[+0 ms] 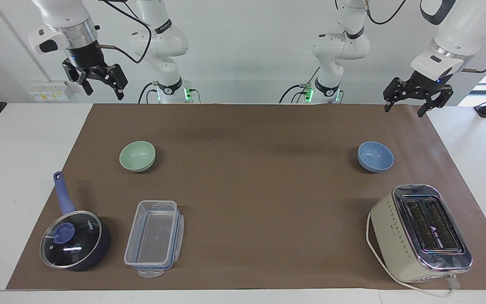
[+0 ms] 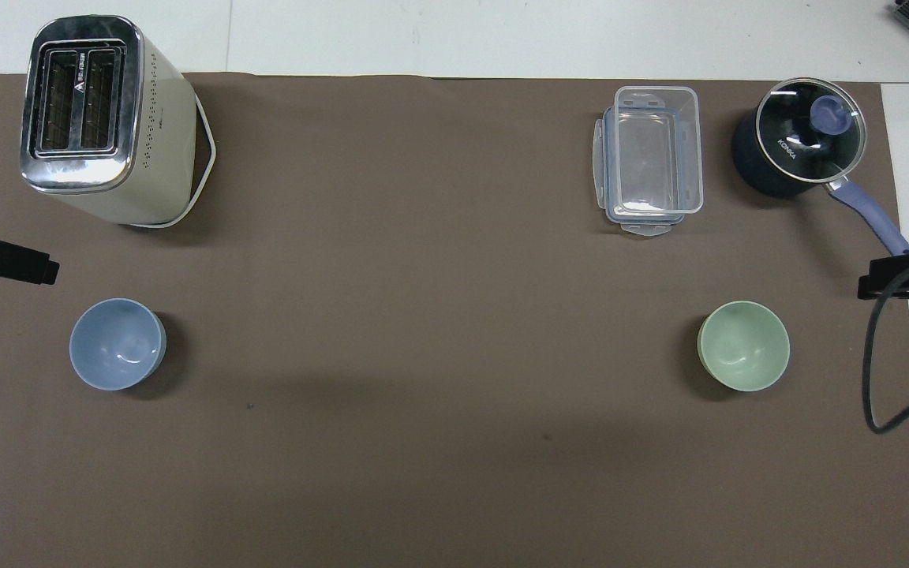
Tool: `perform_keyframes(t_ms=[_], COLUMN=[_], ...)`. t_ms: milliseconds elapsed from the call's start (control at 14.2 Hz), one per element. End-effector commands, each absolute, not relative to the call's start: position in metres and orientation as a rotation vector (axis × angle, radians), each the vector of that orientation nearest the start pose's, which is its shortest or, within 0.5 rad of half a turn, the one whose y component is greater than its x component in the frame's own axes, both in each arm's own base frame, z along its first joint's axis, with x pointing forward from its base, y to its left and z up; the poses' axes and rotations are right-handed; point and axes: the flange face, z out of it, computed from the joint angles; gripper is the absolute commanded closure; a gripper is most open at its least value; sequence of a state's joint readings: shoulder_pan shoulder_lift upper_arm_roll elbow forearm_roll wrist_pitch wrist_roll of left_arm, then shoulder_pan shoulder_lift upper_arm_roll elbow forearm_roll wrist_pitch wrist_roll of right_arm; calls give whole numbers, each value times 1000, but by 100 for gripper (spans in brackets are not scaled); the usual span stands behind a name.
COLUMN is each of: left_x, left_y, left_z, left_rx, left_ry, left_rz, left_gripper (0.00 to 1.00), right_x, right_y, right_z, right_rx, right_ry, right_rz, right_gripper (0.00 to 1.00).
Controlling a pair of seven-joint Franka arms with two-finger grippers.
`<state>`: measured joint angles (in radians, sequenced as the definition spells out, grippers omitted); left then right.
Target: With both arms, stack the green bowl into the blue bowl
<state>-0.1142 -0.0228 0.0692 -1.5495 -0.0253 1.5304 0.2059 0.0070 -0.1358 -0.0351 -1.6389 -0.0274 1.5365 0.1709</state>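
The green bowl stands upright and empty on the brown mat, toward the right arm's end of the table. The blue bowl stands upright and empty toward the left arm's end, about as near to the robots as the green one. My right gripper hangs open and holds nothing, high over the mat's corner by its base. My left gripper hangs open and holds nothing over the mat's other robot-side corner. Only one dark finger of each, left and right, pokes into the overhead view.
A cream toaster with a white cord stands farther from the robots than the blue bowl. A clear plastic box and a dark blue saucepan with a glass lid lie farther out than the green bowl. A black cable hangs by the right gripper.
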Motion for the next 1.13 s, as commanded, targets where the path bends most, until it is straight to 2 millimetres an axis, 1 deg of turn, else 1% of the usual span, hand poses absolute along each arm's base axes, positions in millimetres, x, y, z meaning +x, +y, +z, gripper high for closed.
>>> perform_keyframes(t_ms=[0,776,1058], left_x=[541,542,542], left_y=[-27,-25,-18], left_z=[649,650,647], left_rx=[-3135,-3132,-3138], left_ry=[388,402,386], left_rz=[1,-7,-5], left_gripper=[0,0,0], right_x=[506,506,506], right_y=[-21,-21,-21], right_z=[665,665,665], right_rx=[-3134,-3134,-3134], right_ry=[285,285,285], right_rz=[-56,-56,-56], right_gripper=[0,0,0])
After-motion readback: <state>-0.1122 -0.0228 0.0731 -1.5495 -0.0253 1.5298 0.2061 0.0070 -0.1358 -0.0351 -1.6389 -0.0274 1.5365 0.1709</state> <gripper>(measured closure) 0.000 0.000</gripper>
